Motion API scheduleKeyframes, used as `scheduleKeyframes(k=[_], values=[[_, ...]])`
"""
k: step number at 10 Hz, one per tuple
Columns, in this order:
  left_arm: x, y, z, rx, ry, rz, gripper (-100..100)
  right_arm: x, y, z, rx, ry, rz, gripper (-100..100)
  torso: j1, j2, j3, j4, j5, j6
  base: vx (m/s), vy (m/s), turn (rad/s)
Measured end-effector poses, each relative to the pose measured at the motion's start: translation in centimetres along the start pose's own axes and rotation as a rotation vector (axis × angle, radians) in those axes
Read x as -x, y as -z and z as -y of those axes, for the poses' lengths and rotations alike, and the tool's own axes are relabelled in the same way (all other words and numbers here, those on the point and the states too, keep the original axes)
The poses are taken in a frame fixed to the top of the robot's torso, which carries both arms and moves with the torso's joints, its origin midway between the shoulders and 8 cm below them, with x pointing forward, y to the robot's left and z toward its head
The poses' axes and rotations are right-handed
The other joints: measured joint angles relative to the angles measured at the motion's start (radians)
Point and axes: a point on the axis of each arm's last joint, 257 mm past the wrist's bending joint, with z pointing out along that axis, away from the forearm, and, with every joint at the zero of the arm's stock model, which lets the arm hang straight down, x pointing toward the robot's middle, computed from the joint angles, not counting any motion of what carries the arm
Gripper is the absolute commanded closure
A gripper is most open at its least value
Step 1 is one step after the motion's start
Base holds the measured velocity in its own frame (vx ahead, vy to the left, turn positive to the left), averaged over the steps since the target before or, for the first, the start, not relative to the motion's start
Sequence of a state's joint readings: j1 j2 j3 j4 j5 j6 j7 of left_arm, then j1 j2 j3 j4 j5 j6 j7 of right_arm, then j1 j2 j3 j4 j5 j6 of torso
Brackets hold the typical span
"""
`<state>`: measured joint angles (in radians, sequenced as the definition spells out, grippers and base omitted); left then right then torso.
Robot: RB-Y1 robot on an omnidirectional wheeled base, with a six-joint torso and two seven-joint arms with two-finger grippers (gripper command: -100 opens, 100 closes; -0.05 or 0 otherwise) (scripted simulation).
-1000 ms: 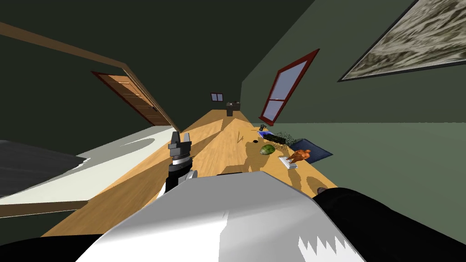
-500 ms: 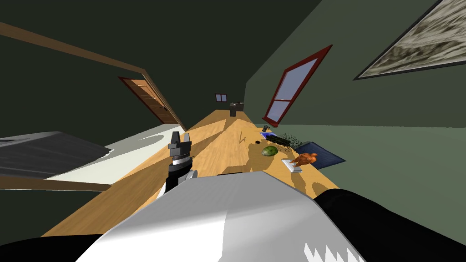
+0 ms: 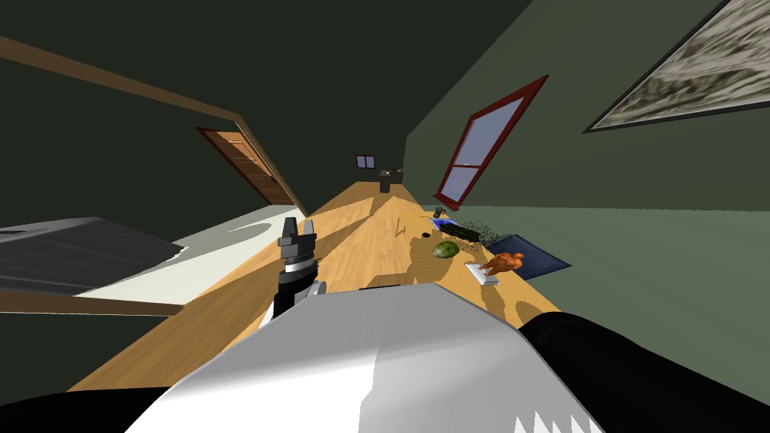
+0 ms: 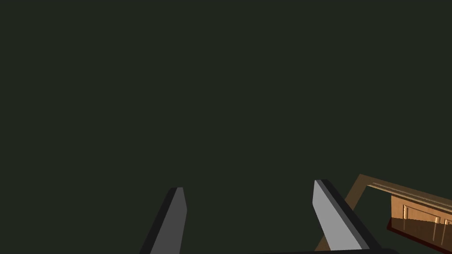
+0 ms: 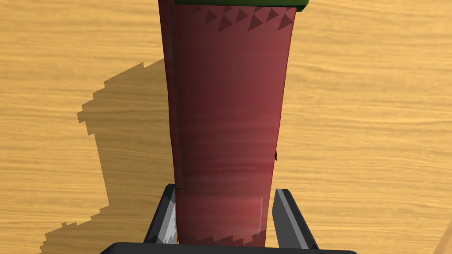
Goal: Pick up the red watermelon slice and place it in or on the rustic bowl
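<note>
A long dark red watermelon slice with a green rind at its far end stands between the fingers of my right gripper, which is shut on its sides. It hangs above a wooden floor and casts a shadow there. My left gripper is raised in front of my chest, open and with nothing in it, its fingers set wide apart. A small dark round thing lies on the floor far ahead; I cannot tell what it is.
Along the right wall lie a round green melon, an orange thing on a white board, a blue mat and a dark speckled strip. A wooden door stands at the left.
My head view swung a second ago, carrying the door and window rightwards in the picture. It has stayed still for the last half second. The left gripper keeps its place.
</note>
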<state>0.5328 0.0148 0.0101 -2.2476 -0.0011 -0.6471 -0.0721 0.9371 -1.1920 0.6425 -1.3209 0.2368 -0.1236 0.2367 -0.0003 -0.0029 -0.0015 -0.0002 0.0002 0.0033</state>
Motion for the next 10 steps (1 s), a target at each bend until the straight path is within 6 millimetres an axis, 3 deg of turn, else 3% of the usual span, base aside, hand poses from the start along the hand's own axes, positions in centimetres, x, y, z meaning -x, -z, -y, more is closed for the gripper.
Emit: scheduleKeyframes(k=[1, 2, 5, 8, 10], values=[[0.0, 0.0, 0.0, 0.000, 0.000, 0.000, 0, 0.0, 0.0, 0.0, 0.000, 0.000, 0.000, 100, 0.000, 0.000, 0.000, 0.000, 0.000, 0.000, 0.022, -0.009, -0.186], [0.0, 0.0, 0.0, 0.000, 0.000, 0.000, 0, 0.6, -0.2, 0.3, 0.004, 0.021, 0.006, 100, -0.002, 0.000, 0.000, 0.000, -0.001, 0.001, 0.062, 0.019, -0.573], [0.0, 0.0, 0.0, 0.000, 0.000, 0.000, 0, 2.6, -0.7, 2.5, 0.012, 0.099, 0.008, 100, -0.005, -0.006, -0.001, 0.003, -0.005, -0.005, 0.048, 0.055, -0.104], [0.0, 0.0, 0.0, 0.000, 0.000, 0.000, 0, 5.2, -0.4, 4.9, 0.015, 0.173, 0.016, 100, -0.005, -0.007, -0.002, 0.002, -0.004, -0.003, 0.064, 0.060, -0.251], [0.0, 0.0, 0.0, 0.000, 0.000, 0.000, 0, 6.6, -0.4, 5.4, 0.024, 0.194, 0.026, 100, -0.007, -0.006, -0.002, 0.003, -0.003, -0.007, 0.028, 0.027, -0.089]])
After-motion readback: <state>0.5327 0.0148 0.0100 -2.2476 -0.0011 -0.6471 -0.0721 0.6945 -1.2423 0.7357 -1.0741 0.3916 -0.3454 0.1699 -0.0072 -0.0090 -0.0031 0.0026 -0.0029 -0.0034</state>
